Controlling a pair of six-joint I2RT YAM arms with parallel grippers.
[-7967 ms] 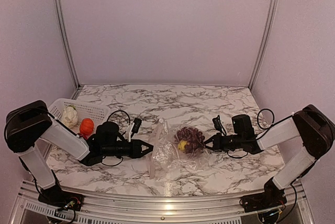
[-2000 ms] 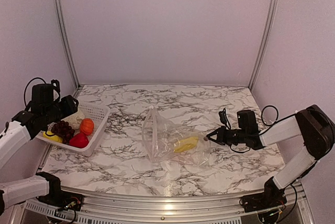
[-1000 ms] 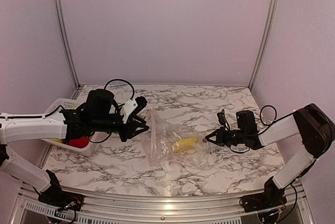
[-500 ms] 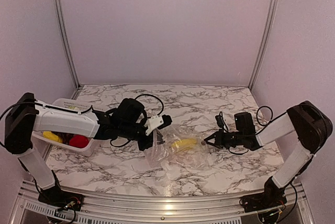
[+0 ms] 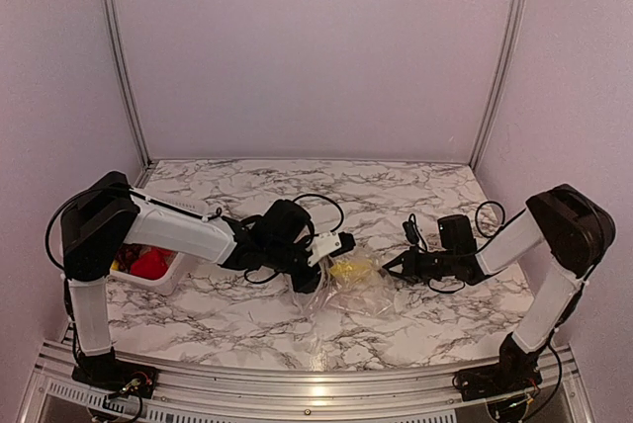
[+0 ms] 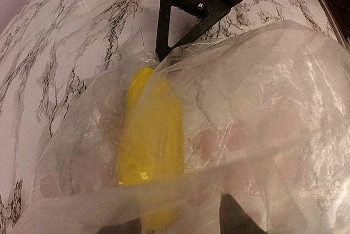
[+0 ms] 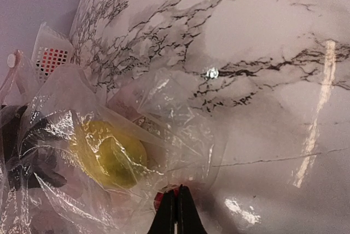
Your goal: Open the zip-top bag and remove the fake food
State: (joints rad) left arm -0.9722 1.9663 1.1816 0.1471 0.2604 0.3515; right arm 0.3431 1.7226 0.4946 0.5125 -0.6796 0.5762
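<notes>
The clear zip-top bag [image 5: 354, 283] lies crumpled mid-table. One piece of the fake food, a long yellow one [image 5: 348, 268], is inside it. My left gripper [image 5: 330, 257] reaches into the bag's left end. In the left wrist view its fingertips [image 6: 240, 222] stand apart behind a film of plastic, on either side of the near end of the yellow piece [image 6: 150, 141]; the left gripper [image 6: 180, 226] is open. My right gripper [image 7: 176, 212] is shut on the bag's right edge [image 7: 188, 176], with the yellow piece [image 7: 109, 154] just beyond it.
A white mesh basket [image 5: 170, 267] sits at the left edge, largely hidden by my left arm, with a red piece [image 5: 148, 263] showing in it. The basket [image 7: 50, 56] also shows far off in the right wrist view. Loose cables loop over both wrists.
My left arm has swung right from the basket side and pushed into the bag's mouth, and its jaws have widened. The bag has bunched toward the right gripper, which stays shut on it.
</notes>
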